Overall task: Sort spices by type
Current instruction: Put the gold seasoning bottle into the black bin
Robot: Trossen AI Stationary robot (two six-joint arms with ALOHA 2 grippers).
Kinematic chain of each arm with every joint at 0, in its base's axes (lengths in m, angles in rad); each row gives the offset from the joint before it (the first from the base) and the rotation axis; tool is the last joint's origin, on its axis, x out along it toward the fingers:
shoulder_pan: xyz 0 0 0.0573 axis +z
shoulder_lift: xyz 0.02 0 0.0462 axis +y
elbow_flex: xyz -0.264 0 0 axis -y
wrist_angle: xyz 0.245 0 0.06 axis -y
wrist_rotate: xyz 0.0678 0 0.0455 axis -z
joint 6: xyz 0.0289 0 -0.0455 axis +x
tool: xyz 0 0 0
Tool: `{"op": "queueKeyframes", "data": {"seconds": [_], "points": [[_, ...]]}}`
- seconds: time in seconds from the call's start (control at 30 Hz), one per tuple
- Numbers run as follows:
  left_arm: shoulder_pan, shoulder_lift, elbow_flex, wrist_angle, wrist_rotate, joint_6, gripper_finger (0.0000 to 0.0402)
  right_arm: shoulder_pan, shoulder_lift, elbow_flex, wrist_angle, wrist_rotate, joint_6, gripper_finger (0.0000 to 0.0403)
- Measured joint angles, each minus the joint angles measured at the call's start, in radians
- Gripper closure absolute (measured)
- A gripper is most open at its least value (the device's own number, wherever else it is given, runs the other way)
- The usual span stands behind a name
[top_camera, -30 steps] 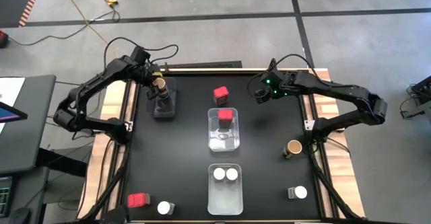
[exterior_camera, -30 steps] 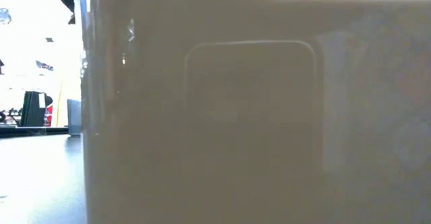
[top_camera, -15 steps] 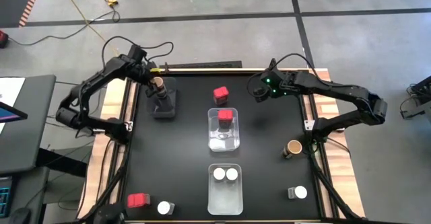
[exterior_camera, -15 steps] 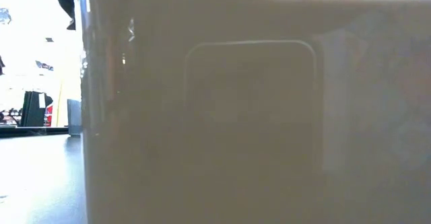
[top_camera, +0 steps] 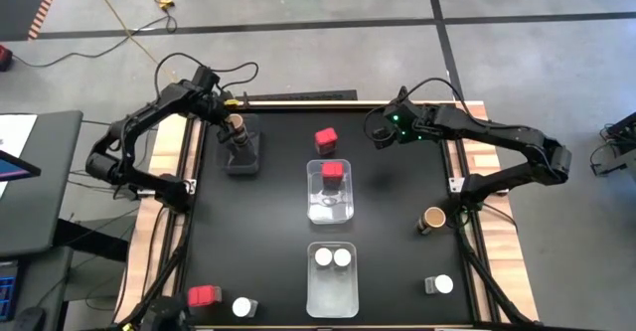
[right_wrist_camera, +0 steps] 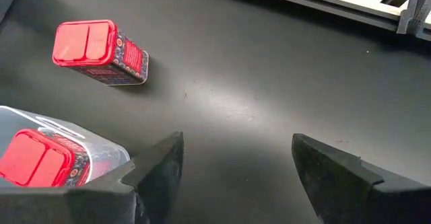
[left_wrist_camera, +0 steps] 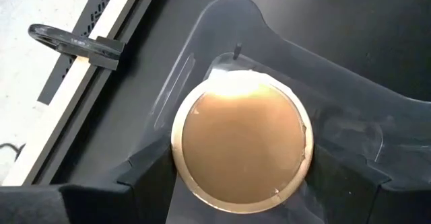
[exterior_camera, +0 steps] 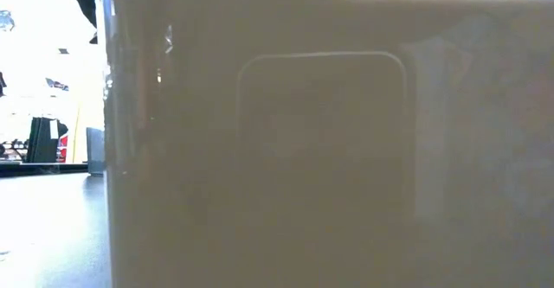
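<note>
Both arms are dark, slim and jointed, with black cables looping off their upper links, a small green light glowing on the right arm's wrist, and each hand (right_wrist_camera: 236, 177) ending in two flat, matte black, angular fingers (right_wrist_camera: 340, 173).

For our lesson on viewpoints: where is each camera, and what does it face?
High: overhead, straight down; both arms show.
Low: tabletop level, blocked by a pale wall.
Left wrist: left gripper shut on round tan-topped jar.
Right wrist: open right gripper; shares loose red boxy spice container with high view.
</note>
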State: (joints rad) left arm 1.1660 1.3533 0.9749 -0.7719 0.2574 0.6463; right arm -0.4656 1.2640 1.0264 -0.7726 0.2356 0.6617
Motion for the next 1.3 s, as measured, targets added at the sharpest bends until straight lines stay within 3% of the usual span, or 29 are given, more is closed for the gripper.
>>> {"op": "queueKeyframes", "data": {"seconds": [0.5, 0.8, 1.3], "points": [[0.0, 0.0, 0.0, 0.007, -0.041, 0.052, 0.0124, 0.0, 0.0, 0.0, 0.005, 0.0, 0.001, 0.0101], [0.0, 0.0, 0.0, 0.023, -0.047, -0.023, 0.0124, 0.0, 0.0, 0.0, 0.005, 0.0, 0.003, 0.0101], [0.0, 0.001, 0.0, 0.022, -0.05, 0.008, 0.0124, 0.0, 0.0, 0.0, 0.021, 0.0, 0.003, 0.0101]]}}
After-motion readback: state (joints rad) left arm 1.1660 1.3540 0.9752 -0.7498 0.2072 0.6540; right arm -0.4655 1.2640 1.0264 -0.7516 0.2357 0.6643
